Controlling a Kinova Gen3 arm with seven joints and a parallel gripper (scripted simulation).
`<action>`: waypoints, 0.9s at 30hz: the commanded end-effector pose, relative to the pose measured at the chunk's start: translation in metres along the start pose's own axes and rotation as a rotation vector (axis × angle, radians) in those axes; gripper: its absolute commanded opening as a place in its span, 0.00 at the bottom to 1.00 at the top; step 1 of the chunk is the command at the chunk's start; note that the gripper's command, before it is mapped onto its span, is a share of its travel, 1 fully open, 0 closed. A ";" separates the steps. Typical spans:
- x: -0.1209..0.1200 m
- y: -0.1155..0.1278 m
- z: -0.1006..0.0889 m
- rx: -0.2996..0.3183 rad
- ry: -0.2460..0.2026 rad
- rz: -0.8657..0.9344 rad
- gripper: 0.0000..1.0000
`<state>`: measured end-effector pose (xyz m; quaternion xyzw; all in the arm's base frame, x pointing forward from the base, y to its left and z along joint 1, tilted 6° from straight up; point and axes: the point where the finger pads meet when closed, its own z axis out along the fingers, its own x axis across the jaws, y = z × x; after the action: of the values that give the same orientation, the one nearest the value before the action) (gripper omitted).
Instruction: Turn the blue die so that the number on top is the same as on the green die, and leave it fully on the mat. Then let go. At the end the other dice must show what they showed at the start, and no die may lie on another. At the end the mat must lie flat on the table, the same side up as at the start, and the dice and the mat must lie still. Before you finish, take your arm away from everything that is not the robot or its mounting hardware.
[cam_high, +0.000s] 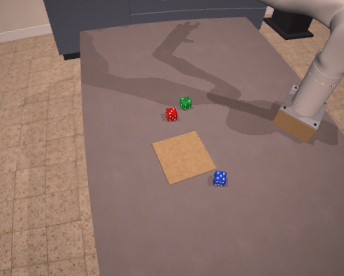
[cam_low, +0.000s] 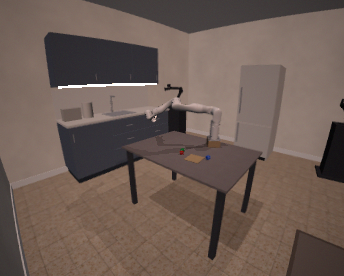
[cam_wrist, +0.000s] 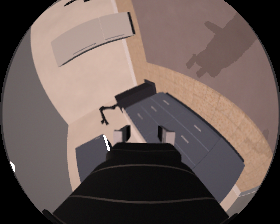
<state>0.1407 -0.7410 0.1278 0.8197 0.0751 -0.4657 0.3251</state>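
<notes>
End effector (cam_wrist: 145, 136) spread fully, holds nothing; in the wrist view two short fingers stick up above the dark housing, pointing toward the kitchen counter (cam_wrist: 169, 118), tabletop (cam_wrist: 206, 10) tilted at upper right with the arm's shadow on it. In the exterior view the end effector (cam_low: 151, 116) hangs high over the far left edge of the tabletop, well apart from all dice. One arm (cam_low: 192, 107), off-white, smooth tube segments, reaching left from a tan box base (cam_high: 295, 125) at the right side of the tabletop.

Three dice, one of each colour: blue, red, green. One mat.

Blue die (cam_high: 219, 178): small cube, glossy blue with white pips, sits on the bare tabletop (cam_high: 125, 225) just beside the mat's near right corner, not on the mat. Top face pip count too small to read.

Mat (cam_high: 183, 156): flat, thin square, tan cork-like texture, lying rotated slightly, middle of the tabletop.

Red die (cam_high: 171, 114) and green die (cam_high: 185, 103): same cube shape, white pips, just beside each other, far of the mat, green further and to the right. Whether they touch, can't tell. Pips unreadable.

Tabletop matte grey-brown, rectangular, on dark legs (cam_low: 216, 222). Tiled beige floor (cam_high: 35, 165), dark cabinets (cam_low: 100, 57), white fridge (cam_low: 258, 110) at far right.
</notes>
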 end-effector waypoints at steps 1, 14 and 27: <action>-0.002 0.001 0.000 -0.001 0.000 0.002 1.00; -0.002 0.001 0.000 -0.001 0.000 0.002 1.00; 0.011 -0.020 -0.009 0.054 0.077 -0.012 1.00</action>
<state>0.1414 -0.7300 0.1169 0.8323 0.0771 -0.4541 0.3086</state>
